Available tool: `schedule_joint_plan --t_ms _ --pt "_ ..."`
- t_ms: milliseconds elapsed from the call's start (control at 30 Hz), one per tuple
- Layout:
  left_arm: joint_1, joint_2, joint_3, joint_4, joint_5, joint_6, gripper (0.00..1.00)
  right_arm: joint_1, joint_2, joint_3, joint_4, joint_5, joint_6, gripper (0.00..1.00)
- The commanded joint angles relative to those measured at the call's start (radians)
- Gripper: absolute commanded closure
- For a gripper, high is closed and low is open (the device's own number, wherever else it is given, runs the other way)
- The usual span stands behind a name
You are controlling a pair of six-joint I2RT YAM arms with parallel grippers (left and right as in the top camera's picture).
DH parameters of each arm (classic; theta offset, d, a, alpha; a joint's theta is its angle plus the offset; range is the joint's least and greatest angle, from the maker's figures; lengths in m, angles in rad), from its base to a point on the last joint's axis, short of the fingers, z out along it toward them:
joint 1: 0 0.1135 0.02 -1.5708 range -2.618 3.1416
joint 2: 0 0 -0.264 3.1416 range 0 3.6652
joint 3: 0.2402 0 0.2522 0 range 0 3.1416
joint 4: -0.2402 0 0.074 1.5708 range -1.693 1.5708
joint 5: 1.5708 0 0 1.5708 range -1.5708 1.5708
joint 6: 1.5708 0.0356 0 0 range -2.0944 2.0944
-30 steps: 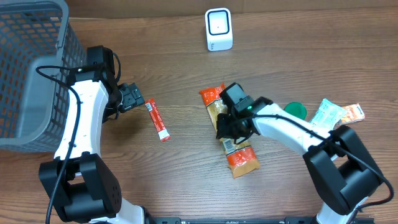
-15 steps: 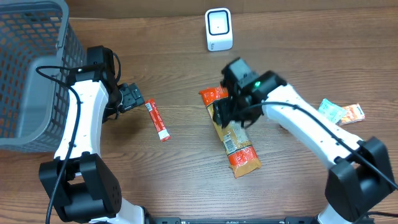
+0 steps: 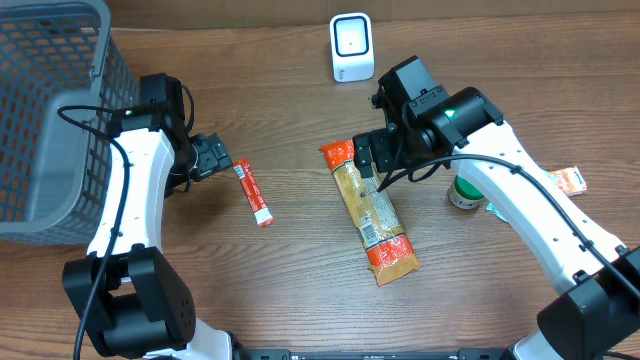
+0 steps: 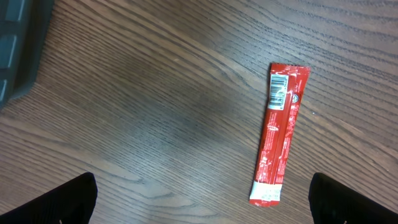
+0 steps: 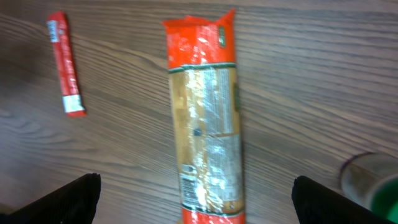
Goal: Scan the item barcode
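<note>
A long orange-ended packet of tan contents lies flat on the table, its barcode label facing up. My right gripper hovers open above the packet's far end, and the wrist view shows its two fingers wide apart with nothing held. The white scanner stands at the back of the table. A red stick sachet lies left of centre, barcode up. My left gripper is open just left of the sachet and holds nothing.
A grey mesh basket fills the far left. A green-lidded can stands right of the packet, partly under my right arm. Small snack packets lie at the far right.
My right gripper has opened, let go of the long packet, and risen back toward the scanner. The packet now lies flat on the table. The left arm has not moved.
</note>
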Motion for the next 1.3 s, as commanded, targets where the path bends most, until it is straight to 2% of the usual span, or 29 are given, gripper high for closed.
schedule_joint_plan --t_ms 0,167,467,833,1000,1267 --pt "-0.002 -0.011 0.01 0.001 -0.006 0.008 0.0 -0.003 0.015 -0.01 -0.013 0.072 -0.019 0.0" --pt "-0.002 -0.011 0.01 0.001 -0.006 0.008 0.0 -0.004 0.047 -0.043 -0.015 0.088 -0.013 0.0" --pt "-0.002 -0.011 0.01 0.001 -0.006 0.008 0.0 0.021 0.06 -0.193 0.095 0.084 -0.013 0.0" --pt "-0.002 -0.011 0.01 0.001 -0.006 0.008 0.0 0.021 0.061 -0.417 0.225 -0.147 -0.013 0.0" --pt "-0.002 -0.011 0.01 0.001 -0.006 0.008 0.0 0.041 0.061 -0.457 0.24 -0.289 -0.014 0.0" --pt "-0.002 -0.011 0.01 0.001 -0.006 0.008 0.0 0.106 0.061 -0.457 0.251 -0.264 -0.013 0.0"
